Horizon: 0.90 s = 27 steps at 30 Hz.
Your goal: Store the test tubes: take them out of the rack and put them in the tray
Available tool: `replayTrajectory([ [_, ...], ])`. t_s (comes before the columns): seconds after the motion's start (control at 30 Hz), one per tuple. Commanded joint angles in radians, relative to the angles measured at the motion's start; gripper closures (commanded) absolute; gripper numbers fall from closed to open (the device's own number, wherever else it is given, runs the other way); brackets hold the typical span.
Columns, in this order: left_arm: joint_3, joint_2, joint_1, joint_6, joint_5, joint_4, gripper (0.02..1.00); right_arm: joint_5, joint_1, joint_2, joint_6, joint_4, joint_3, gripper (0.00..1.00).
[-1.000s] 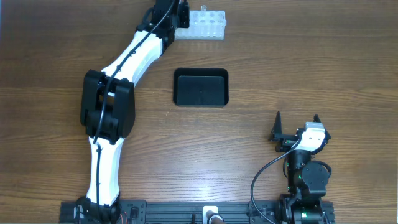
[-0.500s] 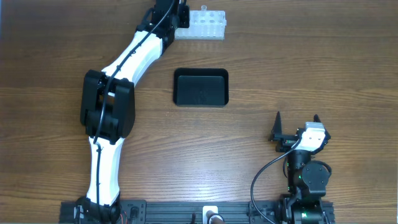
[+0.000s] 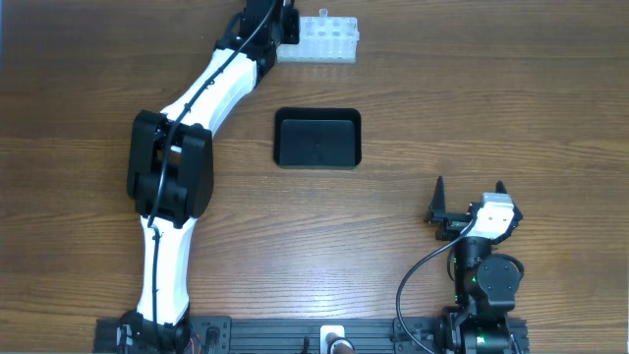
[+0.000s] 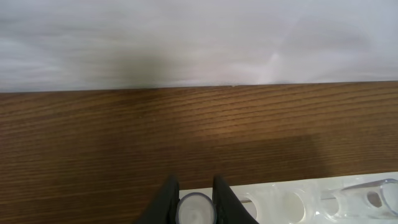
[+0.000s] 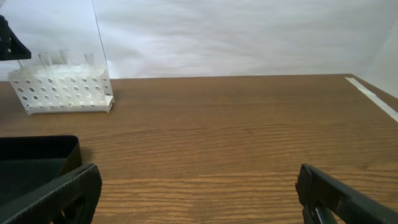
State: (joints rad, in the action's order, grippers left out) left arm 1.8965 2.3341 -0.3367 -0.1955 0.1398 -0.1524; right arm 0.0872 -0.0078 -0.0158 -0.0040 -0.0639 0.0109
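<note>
step in hand: first pick. left gripper (image 4: 194,188) at the rack's (image 3: 316,41) left end, jaws closed in on a test tube (image 4: 196,210) standing in an end hole; fingers look to touch its rim on both sides. black tray (image 3: 316,113) holds no tubes that i can see. more tubes (image 5: 63,57) upright in the rack.

next move, as judged: straight lift until the tube clears its hole, then carry toward the tray, lower, release.

room: rack sits near the table's far edge, white backdrop just behind. bare wood between rack and tray. right gripper (image 3: 470,187) spread wide, parked well apart near its base.
</note>
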Motion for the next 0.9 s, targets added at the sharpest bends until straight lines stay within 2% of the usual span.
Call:
replayTrajectory([
  [0.03, 0.022, 0.011, -0.007, 0.001, 0.008, 0.005, 0.875, -0.005, -0.008, 0.009, 0.003, -0.004, -0.006, 0.007],
  [0.23, 0.022, -0.082, -0.026, 0.039, 0.034, -0.032, 0.879, -0.004, -0.008, 0.009, 0.003, -0.004, -0.006, 0.007],
  [0.4, 0.022, -0.244, -0.049, 0.122, 0.091, -0.058, 0.869, -0.004, -0.008, 0.009, 0.003, -0.004, -0.006, 0.009],
  [0.57, 0.022, -0.425, -0.072, 0.166, 0.105, -0.089, 0.873, -0.005, -0.008, 0.009, 0.003, -0.004, -0.006, 0.007],
  [0.73, 0.021, -0.551, -0.119, 0.144, 0.105, -0.287, 0.871, -0.004, -0.008, 0.009, 0.003, -0.004, -0.006, 0.007],
  [0.9, 0.012, -0.569, -0.182, -0.027, 0.126, -0.595, 0.871, -0.005, -0.008, 0.009, 0.003, -0.004, -0.006, 0.009],
])
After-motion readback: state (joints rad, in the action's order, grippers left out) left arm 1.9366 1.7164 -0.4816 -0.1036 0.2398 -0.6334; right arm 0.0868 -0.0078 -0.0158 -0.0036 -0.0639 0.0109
